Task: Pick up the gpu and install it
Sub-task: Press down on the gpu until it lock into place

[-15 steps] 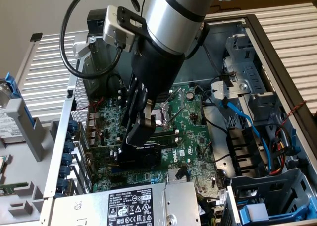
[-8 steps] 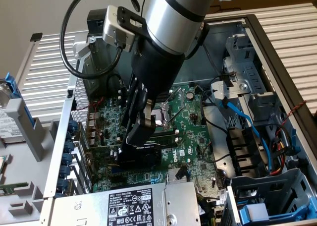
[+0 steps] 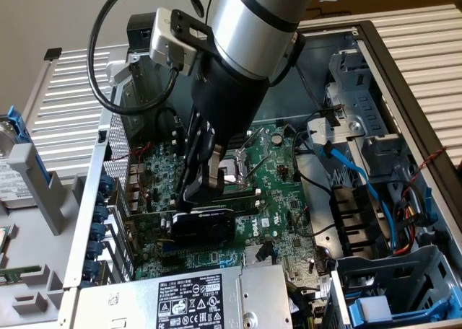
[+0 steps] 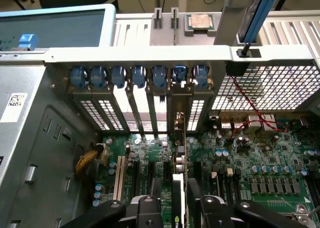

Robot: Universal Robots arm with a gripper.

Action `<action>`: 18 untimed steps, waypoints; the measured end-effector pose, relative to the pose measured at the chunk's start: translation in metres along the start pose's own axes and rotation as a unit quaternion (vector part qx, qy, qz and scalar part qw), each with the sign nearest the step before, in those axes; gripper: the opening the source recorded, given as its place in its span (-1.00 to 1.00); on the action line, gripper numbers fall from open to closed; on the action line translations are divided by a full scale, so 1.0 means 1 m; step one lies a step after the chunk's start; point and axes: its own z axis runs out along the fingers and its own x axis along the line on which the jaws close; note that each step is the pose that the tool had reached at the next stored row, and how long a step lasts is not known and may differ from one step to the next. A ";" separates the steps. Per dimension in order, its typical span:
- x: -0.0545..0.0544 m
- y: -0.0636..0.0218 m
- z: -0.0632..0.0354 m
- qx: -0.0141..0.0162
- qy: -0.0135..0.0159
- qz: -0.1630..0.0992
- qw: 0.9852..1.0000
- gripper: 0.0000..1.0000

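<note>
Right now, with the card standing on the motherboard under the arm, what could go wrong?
The fingers straddle the gpu, which stands edge-on among the expansion slots. If its edge connector is off the slot, pressing could stress the motherboard. Its bracket could catch the rear slot frame. Loose cables lie close by.

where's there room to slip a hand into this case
Freest: the bare case wall beside the white slot, and the grey ledge outside the case at the exterior view's left. Crowded: the motherboard around the gpu under the end effector, and the cabled drive bays.
</note>
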 end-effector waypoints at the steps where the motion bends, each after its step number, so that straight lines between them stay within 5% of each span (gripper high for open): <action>1: 0.000 0.0000 0.0000 0.000 0.001 -0.002 1.000 -0.46; 5: 0.000 0.0003 0.0001 0.001 0.015 -0.028 0.999 -0.79; 14: -0.001 0.0003 0.0002 0.005 0.054 -0.096 0.994 -0.79; 18: -0.006 0.0003 0.0002 0.007 0.061 -0.109 0.992 -0.79</action>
